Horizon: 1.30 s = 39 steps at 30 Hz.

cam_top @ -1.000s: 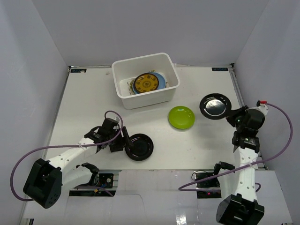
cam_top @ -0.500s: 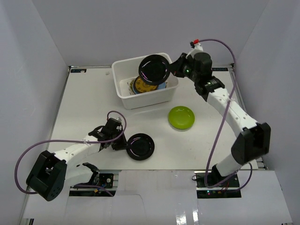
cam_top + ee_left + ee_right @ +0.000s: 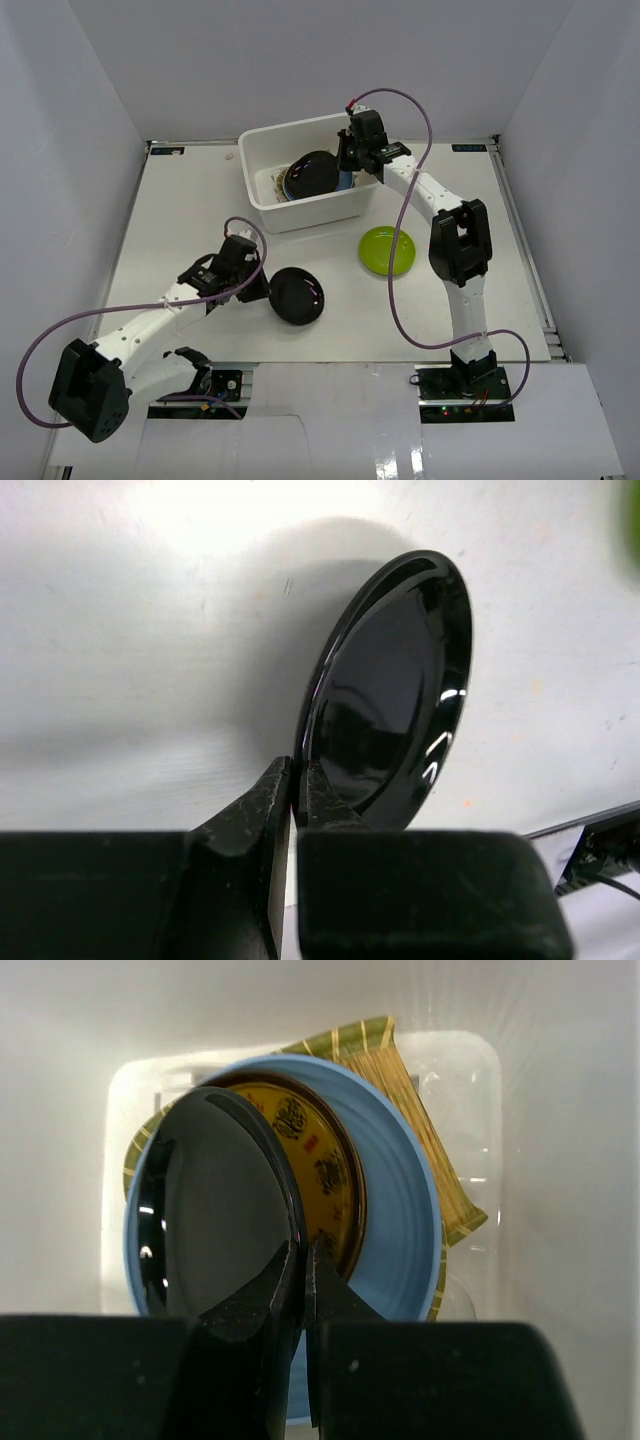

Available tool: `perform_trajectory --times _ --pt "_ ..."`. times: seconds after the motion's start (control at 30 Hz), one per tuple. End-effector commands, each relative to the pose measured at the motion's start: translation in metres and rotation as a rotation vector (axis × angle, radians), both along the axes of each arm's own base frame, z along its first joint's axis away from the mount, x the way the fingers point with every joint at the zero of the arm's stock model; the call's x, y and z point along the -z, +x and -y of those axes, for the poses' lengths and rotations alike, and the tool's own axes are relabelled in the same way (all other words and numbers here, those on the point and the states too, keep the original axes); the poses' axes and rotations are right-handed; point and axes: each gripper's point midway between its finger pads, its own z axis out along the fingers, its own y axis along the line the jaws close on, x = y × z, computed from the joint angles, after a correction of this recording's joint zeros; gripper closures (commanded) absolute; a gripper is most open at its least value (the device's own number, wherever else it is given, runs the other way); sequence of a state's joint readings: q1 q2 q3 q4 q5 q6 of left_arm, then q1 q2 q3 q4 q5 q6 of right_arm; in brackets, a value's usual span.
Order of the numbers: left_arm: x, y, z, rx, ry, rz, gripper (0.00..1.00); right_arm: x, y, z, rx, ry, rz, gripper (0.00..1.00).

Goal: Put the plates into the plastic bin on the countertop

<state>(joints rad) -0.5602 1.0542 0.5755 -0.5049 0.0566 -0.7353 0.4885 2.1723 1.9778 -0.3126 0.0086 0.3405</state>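
Left gripper [image 3: 266, 290] is clamped on the near rim of a glossy black round plate [image 3: 298, 296]. In the left wrist view we see both fingers [image 3: 258, 805] pinching that rim, with the plate tilted steeply over the flat off-white countertop [image 3: 190, 220]. We cannot tell whether its far edge touches the surface.

Farther right, the white rectangular plastic bin [image 3: 300, 212] stands toward the far side of the countertop. Right gripper [image 3: 341, 168] reaches into it from the right, closed on the rim of a second glossy black plate [image 3: 215, 1210], which it holds tilted above the stack inside. In the right wrist view we note a dark gold-patterned plate [image 3: 325, 1175] lying in a light blue plate [image 3: 400, 1220], with a woven straw-yellow plate [image 3: 420, 1110] showing beneath.

A lime green round plate [image 3: 387, 250] lies flat on the countertop, near the bin's front right corner and apart from both grippers.
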Motion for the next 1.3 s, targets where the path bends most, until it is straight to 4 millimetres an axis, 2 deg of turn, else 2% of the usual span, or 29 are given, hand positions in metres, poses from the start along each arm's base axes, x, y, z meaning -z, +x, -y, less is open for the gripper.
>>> perform_trajectory --times 0.0,0.03,0.1,0.13,0.17,0.2,0.27,0.33,0.4,0.5,0.57,0.6,0.63,0.67,0.7,0.73,0.77,0.8,0.83,0.87,0.9,0.93,0.97,1.0,1.07,1.1,1.13,1.2,1.27 --pt "-0.053 0.029 -0.007 -0.015 0.062 0.146 1.0 -0.023 0.002 -0.002 -0.015 0.001 0.072 0.92" --pt "-0.081 0.042 -0.002 -0.022 0.043 0.205 1.0 -0.02 0.002 -0.003 -0.021 0.001 0.067 0.92" --pt "-0.102 0.052 -0.004 -0.03 0.063 0.248 1.0 -0.011 0.003 -0.005 -0.026 -0.012 0.048 0.86" --pt "-0.127 0.062 0.0 -0.037 0.044 0.297 1.0 -0.009 0.0 -0.009 -0.054 -0.009 0.038 0.73" --pt "-0.139 0.067 0.001 -0.047 0.042 0.32 1.0 -0.006 -0.001 -0.01 -0.064 -0.009 0.026 0.65" --pt "-0.151 0.071 0.002 -0.048 0.035 0.344 1.0 -0.015 0.0 -0.014 -0.079 0.007 0.037 0.5" --pt "-0.183 0.084 0.007 -0.065 0.004 0.406 1.0 -0.028 -0.001 -0.016 -0.091 0.023 0.053 0.38" --pt "-0.198 0.096 0.012 -0.072 -0.006 0.437 1.0 -0.057 -0.001 -0.017 -0.097 0.049 0.102 0.25" --pt "-0.226 0.109 0.017 -0.084 -0.036 0.489 1.0 -0.079 -0.002 -0.013 -0.094 0.065 0.137 0.24" --pt "-0.251 0.133 0.027 -0.1 -0.061 0.543 1.0 -0.116 -0.003 0.015 -0.031 0.088 0.192 0.28" --pt "-0.259 0.158 0.03 -0.118 -0.053 0.565 1.0 -0.137 -0.01 0.066 0.075 0.089 0.211 0.34" --pt "-0.26 0.167 0.031 -0.125 -0.05 0.569 1.0 -0.137 -0.01 0.067 0.08 0.093 0.209 0.34" --pt "-0.261 0.176 0.033 -0.128 -0.051 0.573 1.0 -0.14 -0.017 0.098 0.135 0.098 0.208 0.42" --pt "-0.25 0.193 0.037 -0.13 -0.037 0.554 1.0 -0.139 -0.022 0.114 0.166 0.117 0.2 0.47" --pt "-0.259 0.206 0.036 -0.14 -0.054 0.569 1.0 -0.142 -0.019 0.144 0.22 0.134 0.225 0.53" --pt "-0.257 0.215 0.036 -0.145 -0.059 0.566 1.0 -0.126 -0.039 0.163 0.245 0.135 0.197 0.54" --pt "-0.241 0.234 0.034 -0.158 -0.045 0.538 1.0 -0.12 -0.048 0.174 0.254 0.148 0.193 0.56" --pt "-0.247 0.245 0.036 -0.161 -0.055 0.549 1.0 -0.136 -0.06 0.194 0.283 0.172 0.247 0.58" --pt "-0.242 0.255 0.036 -0.164 -0.056 0.539 1.0 -0.125 -0.069 0.201 0.29 0.169 0.231 0.58" --pt "-0.237 0.264 0.037 -0.163 -0.065 0.525 1.0 -0.085 -0.084 0.207 0.302 0.148 0.158 0.58" --pt "-0.215 0.28 0.036 -0.169 -0.047 0.484 1.0 -0.074 -0.092 0.214 0.315 0.143 0.144 0.57" --pt "-0.22 0.288 0.037 -0.174 -0.056 0.496 1.0 -0.077 -0.104 0.216 0.313 0.15 0.17 0.56" --pt "-0.215 0.295 0.037 -0.175 -0.055 0.488 1.0 -0.043 -0.118 0.219 0.322 0.131 0.107 0.55" --pt "-0.198 0.305 0.038 -0.179 -0.046 0.46 1.0 -0.038 -0.128 0.221 0.322 0.13 0.103 0.48" --pt "-0.196 0.318 0.041 -0.178 -0.053 0.465 1.0 -0.013 -0.143 0.223 0.325 0.118 0.057 0.4" --pt "-0.191 0.323 0.041 -0.18 -0.051 0.459 1.0 0.015 -0.156 0.225 0.332 0.104 0.0 0.34" --pt "-0.174 0.331 0.043 -0.174 -0.032 0.436 1.0 0.021 -0.162 0.225 0.337 0.106 -0.008 0.32" --pt "-0.167 0.339 0.042 -0.178 -0.019 0.431 1.0 0.048 -0.178 0.222 0.317 0.113 -0.066 0.29" --pt "-0.144 0.345 0.036 -0.185 0.0 0.393 1.0 0.063 -0.187 0.216 0.291 0.131 -0.103 0.29"
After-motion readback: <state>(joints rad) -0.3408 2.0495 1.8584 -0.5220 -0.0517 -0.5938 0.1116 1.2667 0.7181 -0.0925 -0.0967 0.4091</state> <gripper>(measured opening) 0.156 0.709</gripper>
